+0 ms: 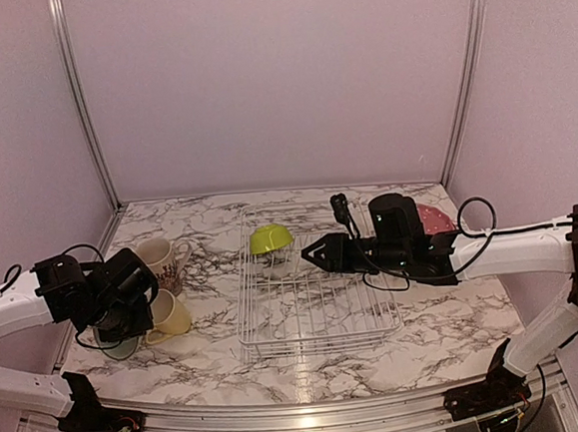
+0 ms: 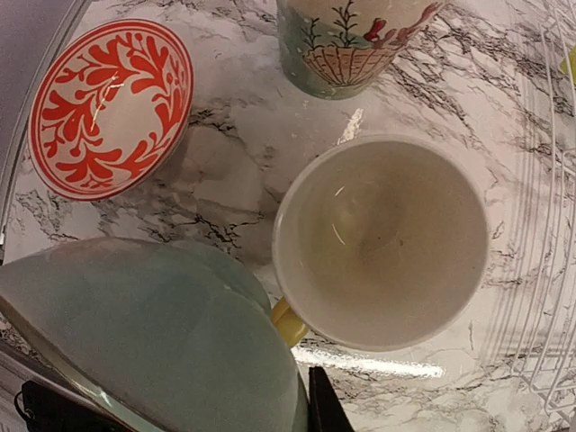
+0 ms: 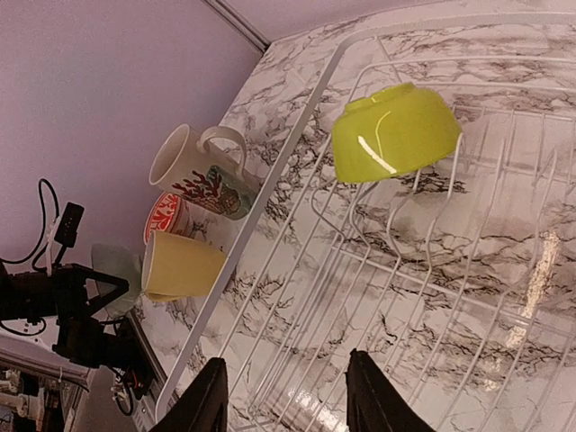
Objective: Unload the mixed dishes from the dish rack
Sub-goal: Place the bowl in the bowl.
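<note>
As the right hand (image 3: 286,398) is hovering over the dish rack (image 1: 314,346), it is partly open. The left hand (image 1: 127,314) is gripping a pale green dish by its rim.

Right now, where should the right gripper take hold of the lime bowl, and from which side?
Grip the lime bowl probably by its rim, from the side of the right gripper. It lies mouth-down and tilted on the wires of the dish rack, so its rounded wall offers little; the raised edge of the rim lets one finger slip beneath.
</note>
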You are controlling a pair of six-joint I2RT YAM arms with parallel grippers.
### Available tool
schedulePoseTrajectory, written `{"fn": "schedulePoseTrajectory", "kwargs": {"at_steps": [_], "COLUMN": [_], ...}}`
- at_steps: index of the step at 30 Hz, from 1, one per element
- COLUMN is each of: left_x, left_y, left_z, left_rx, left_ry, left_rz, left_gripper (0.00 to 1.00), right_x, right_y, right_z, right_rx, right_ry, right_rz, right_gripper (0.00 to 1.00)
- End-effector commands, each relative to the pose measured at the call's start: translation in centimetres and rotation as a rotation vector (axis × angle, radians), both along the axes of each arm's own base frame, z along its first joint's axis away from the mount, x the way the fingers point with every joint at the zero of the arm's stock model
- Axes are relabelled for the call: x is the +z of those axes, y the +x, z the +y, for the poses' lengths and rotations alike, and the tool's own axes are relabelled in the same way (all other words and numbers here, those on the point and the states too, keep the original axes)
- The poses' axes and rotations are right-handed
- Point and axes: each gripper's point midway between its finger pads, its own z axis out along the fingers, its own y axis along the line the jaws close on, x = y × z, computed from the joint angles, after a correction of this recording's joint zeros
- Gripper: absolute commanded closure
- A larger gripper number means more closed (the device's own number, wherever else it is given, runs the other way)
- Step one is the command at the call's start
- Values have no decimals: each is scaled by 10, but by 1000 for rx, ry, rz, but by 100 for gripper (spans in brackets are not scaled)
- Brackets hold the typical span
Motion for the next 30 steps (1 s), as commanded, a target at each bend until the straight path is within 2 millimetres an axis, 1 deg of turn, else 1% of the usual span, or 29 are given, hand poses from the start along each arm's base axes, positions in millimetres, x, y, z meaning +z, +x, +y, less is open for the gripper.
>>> {"fn": "schedulePoseTrajectory", "kwargs": {"at_steps": [1,2,3,5,7,11,16,20,24,28,30], "left_x": [4,8,12,16,12,-4,-23,-41,-57,-60,-54], "left_y": [9,14,18,21,21,15,9,7,9,11,14], "left_z": [17,5,-3,-5,-2,3,21,29,27,32,35], "left_rx": [101,54,28,30,42,77,168,222,229,240,240], "left_ry": [55,15,-16,-29,-6,21,31,4,-16,29,44], "left_rz": [-58,-77,-96,-115,-101,-52,-8,30,65,68,50], "left_gripper": [100,100,100,100,100,100,100,100,100,100,100], "right_x": [19,17,16,15,15,16,13,12,12,12,12], "right_y": [1,0,0,0,0,2,2,0,-1,-3,-3], "right_z": [-6,-7,-8,-8,-6,-4,-3,-3,-4,-5,-6], "right_rx": [-16,-21,-24,-23,-19,-15,-12,-8,-9,-7,-8], "right_ry": [18,14,12,10,10,12,12,14,16,19,18], "right_rz": [-41,-39,-36,-34,-33,-34,-26,-21,-20,-17,-17], "right_gripper": [57,57,57,57,57,57,57,57,57,57,57]}}
